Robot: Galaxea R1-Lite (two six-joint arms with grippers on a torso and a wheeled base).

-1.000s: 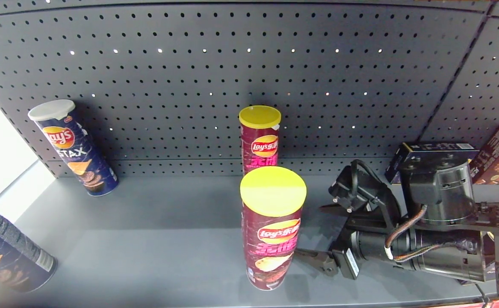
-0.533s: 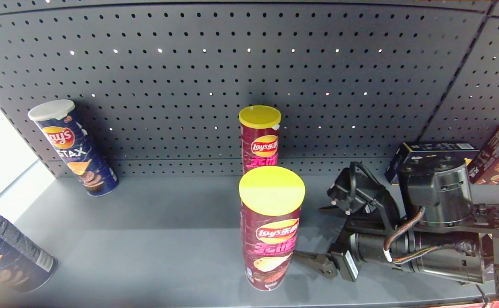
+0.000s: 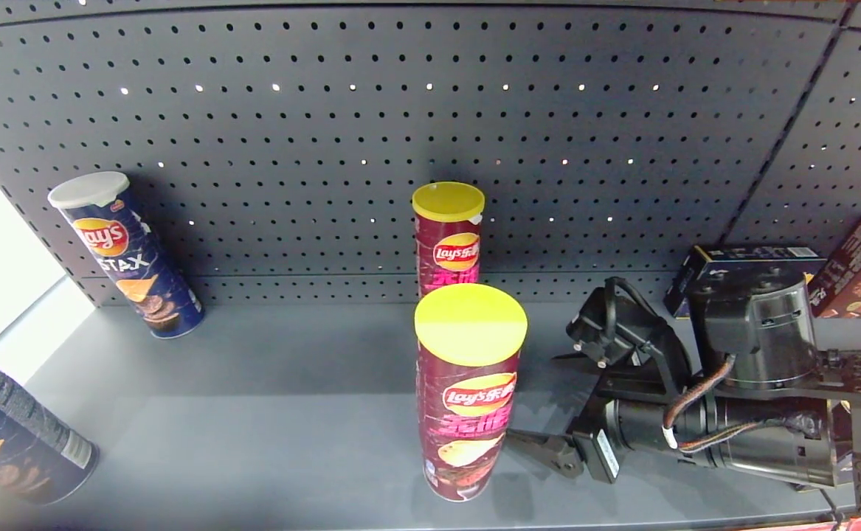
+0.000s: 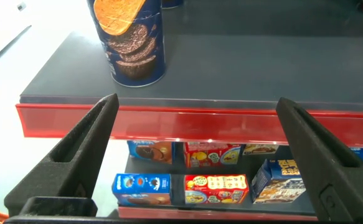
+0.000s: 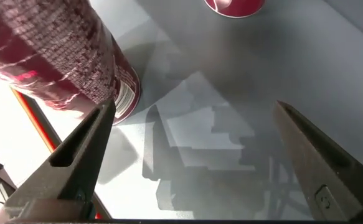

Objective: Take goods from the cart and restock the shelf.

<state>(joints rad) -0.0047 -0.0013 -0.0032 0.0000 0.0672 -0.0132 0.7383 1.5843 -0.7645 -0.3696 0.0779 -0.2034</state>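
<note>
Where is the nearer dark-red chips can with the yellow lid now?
In the head view, the nearer dark-red can stands upright near the front of the shelf, directly before the second dark-red can; the open right claw is just to its right.

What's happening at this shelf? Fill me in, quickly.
The robot is restocking chip cans. The front can stands upright on the shelf, directly before a matching rear can. The right claw sits open beside the front can, not gripping it. The left claw hangs open and empty off the shelf's front edge, facing a dark blue can.
</note>
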